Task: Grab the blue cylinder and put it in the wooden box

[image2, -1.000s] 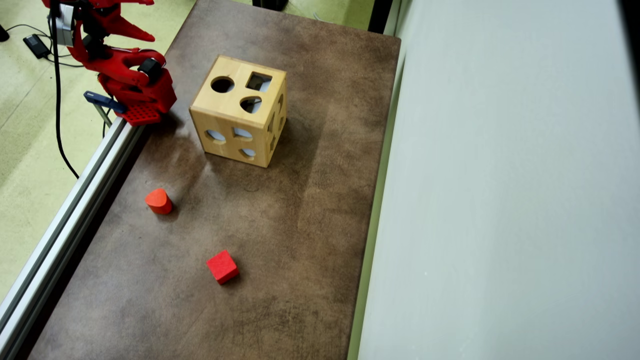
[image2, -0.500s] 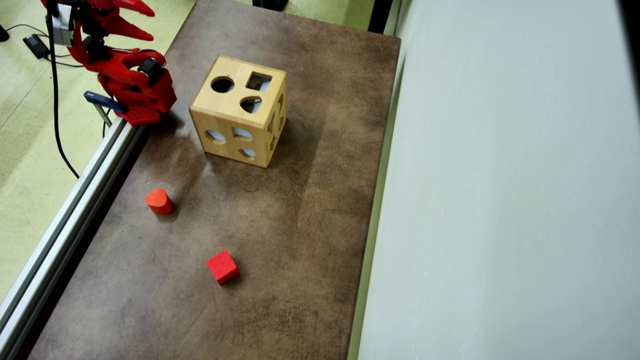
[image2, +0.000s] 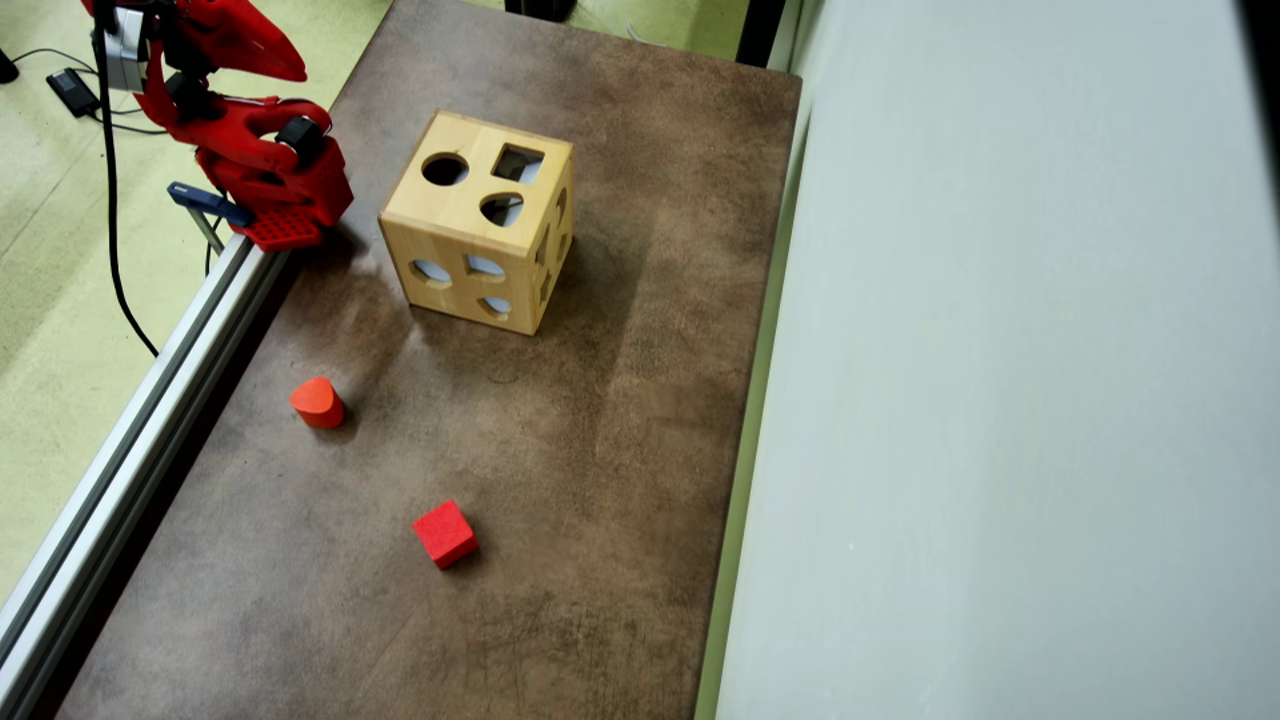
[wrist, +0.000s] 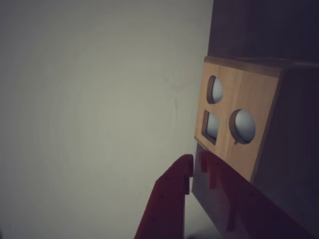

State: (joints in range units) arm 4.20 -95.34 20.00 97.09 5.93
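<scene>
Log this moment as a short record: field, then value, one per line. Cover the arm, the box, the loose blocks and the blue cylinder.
arm: folded back at the table's upper-left corner in the overhead view
gripper: jaws closed together, empty, clear of all blocks
wooden box: upright on the brown table, round, square and teardrop holes on top
red teardrop block: on the table, left of centre
red cube: on the table, nearer the lower edge
blue cylinder: not visible in either view
</scene>
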